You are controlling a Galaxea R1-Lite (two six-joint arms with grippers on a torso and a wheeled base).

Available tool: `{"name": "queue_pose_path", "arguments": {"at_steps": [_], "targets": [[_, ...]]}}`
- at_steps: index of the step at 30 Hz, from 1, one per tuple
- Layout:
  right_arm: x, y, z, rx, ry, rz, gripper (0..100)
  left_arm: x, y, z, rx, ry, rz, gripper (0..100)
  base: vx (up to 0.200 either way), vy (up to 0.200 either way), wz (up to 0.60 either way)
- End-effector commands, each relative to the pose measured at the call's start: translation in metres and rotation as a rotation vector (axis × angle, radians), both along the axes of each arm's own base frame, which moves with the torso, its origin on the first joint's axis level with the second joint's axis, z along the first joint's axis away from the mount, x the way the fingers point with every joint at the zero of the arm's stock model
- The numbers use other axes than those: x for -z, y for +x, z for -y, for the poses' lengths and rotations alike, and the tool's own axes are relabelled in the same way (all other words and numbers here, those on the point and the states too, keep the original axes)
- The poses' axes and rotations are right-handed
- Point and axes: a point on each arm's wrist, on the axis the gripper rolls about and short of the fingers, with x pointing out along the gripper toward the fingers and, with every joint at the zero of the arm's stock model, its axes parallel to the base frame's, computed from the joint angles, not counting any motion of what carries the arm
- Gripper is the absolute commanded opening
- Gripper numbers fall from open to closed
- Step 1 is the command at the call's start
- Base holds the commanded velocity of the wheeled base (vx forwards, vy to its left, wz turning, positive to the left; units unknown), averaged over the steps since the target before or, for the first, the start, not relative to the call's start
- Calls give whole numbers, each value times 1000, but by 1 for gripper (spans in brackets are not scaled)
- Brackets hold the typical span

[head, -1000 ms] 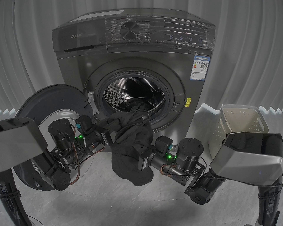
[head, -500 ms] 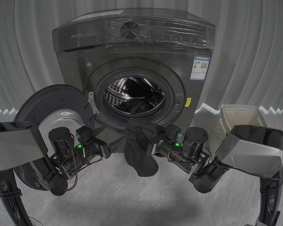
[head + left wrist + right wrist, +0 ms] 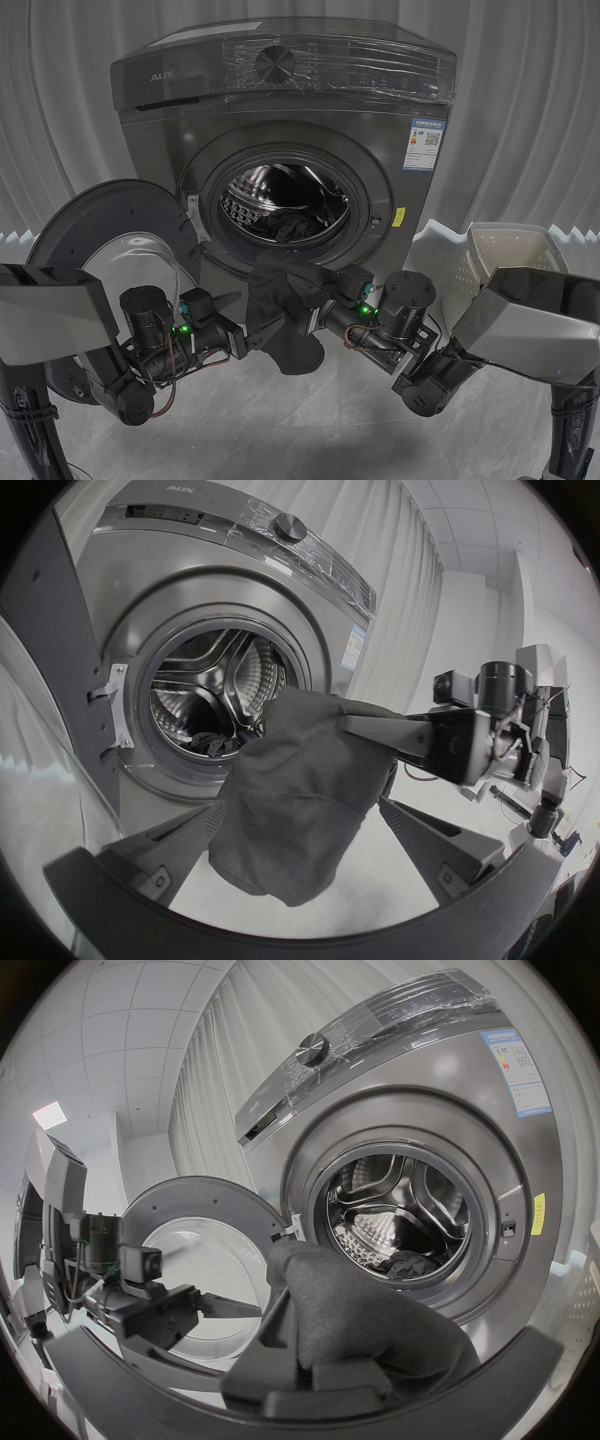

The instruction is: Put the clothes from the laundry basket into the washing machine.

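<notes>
The left pincer (image 3: 301, 804) is wide open, with one finger on each side of the hanging black garment (image 3: 275, 294). The right pincer (image 3: 294, 309) is closed on this garment, just below the open mouth of the washing machine (image 3: 281, 125). Another dark cloth (image 3: 290, 224) lies inside the drum. The laundry basket (image 3: 512, 247) stands to the right of the machine.

The grey floor (image 3: 281, 431) bears the washing machine (image 3: 281, 131), the laundry basket (image 3: 506, 250) beside it.
</notes>
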Motion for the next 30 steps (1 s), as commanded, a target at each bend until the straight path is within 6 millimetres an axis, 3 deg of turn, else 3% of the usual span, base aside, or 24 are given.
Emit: {"name": "queue_pose_path", "arguments": {"at_steps": [1,11,12,30], "targets": [[-3,-10,-8,-34,4,3,0,10,15,8,3,-3,8,100,0,0,0],[-7,-28,-24,-92,4,3,0,7,33,25,31,-39,62,100,0,0,0],[-6,-28,-24,-92,3,2,0,6,34,25,32,-38,69,0,0,0,0],[-4,-11,-11,16,15,0,0,-9,33,12,-36,-46,106,0,0,0,0]]}}
